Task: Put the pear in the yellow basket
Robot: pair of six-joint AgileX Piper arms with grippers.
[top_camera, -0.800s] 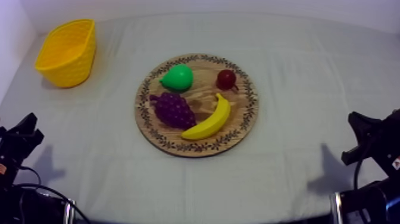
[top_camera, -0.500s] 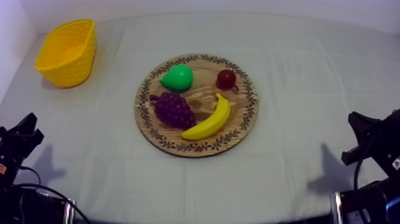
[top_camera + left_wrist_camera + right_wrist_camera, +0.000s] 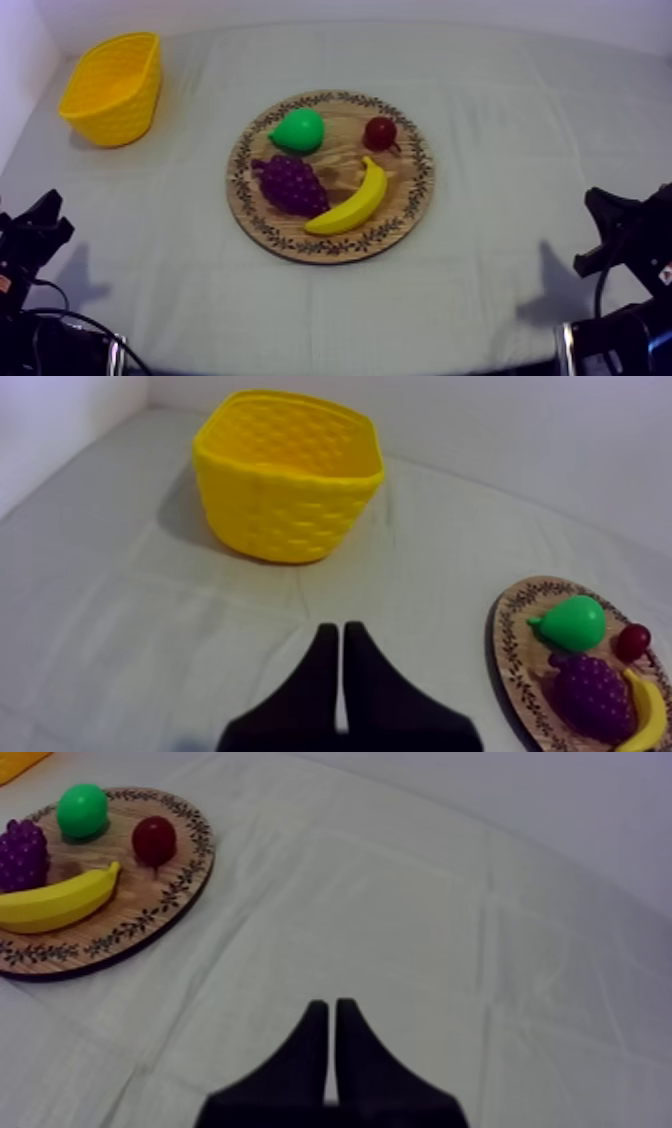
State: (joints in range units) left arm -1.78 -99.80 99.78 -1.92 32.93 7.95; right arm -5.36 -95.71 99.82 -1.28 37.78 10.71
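Locates pear [image 3: 298,130] on wooden board [image 3: 404,185] beside grapes [image 3: 291,184]; judges it light, rigid, probably slippery, best gripped across its broad belly; records left gripper [image 3: 334,628] and right gripper [image 3: 327,1004] fingers pressed together, empty

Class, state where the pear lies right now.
In the top view the pear lies on the wooden board, at its far left, just beyond the grapes and left of the small red fruit.

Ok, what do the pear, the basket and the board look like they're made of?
Pear: probably smooth plastic, even green with a slight sheen. Basket: likely moulded plastic, with a dimpled weave pattern. Board: looks like wood, visible grain, printed rim.
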